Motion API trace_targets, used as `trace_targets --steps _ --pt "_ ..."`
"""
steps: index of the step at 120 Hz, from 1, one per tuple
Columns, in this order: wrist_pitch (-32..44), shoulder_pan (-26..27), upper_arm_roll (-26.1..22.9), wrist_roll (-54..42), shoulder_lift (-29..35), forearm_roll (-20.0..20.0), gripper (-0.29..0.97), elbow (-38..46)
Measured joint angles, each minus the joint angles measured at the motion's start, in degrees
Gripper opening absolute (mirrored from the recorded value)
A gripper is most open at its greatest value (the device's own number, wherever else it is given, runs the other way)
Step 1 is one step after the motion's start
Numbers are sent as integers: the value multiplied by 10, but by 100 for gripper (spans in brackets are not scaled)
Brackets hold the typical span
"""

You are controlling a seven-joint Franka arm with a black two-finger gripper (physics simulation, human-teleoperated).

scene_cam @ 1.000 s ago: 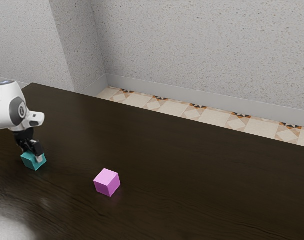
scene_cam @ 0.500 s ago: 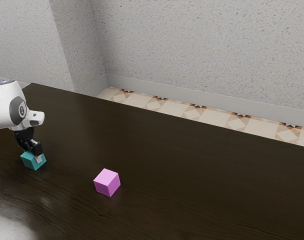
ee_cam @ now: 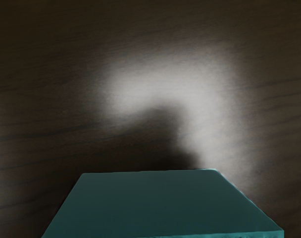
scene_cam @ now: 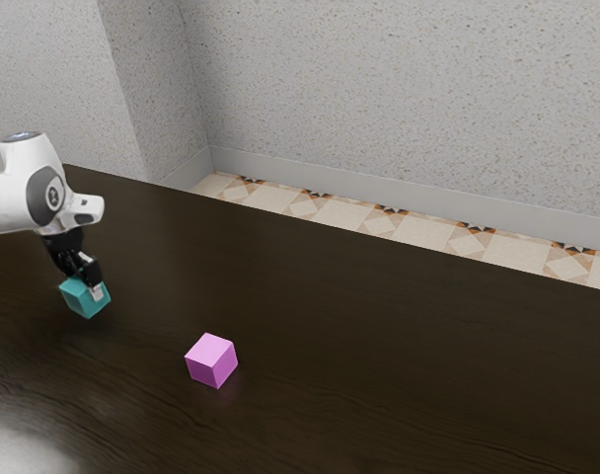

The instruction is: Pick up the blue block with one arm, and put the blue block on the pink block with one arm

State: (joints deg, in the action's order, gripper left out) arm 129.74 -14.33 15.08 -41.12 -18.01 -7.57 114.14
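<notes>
A teal-blue block (scene_cam: 82,296) hangs a little above the dark table at the exterior view's left, with my black gripper (scene_cam: 85,282) shut on it from two sides. The same block (ee_cam: 163,204) looms large just under my hand in the wrist view, casting a shadow on the wood below. A pink block (scene_cam: 211,359) rests on the table to the exterior view's right of the held block and nearer the front edge, well apart from the gripper.
The dark wooden table (scene_cam: 379,336) stretches wide to the exterior view's right. Behind its far edge lie a patterned tile floor (scene_cam: 418,229) and speckled grey walls. A bright glare marks the table's front left corner (scene_cam: 14,444).
My gripper has risen with the blue block, lifting it off the table and shifting slightly toward the exterior view's right. The pink block has stayed put.
</notes>
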Motion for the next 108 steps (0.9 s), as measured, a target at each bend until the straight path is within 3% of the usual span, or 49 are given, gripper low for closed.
trace_targets --steps 40,108 --pt "-47 34 -52 90 46 4 24 8" --pt "-35 141 -55 232 129 43 22 98"
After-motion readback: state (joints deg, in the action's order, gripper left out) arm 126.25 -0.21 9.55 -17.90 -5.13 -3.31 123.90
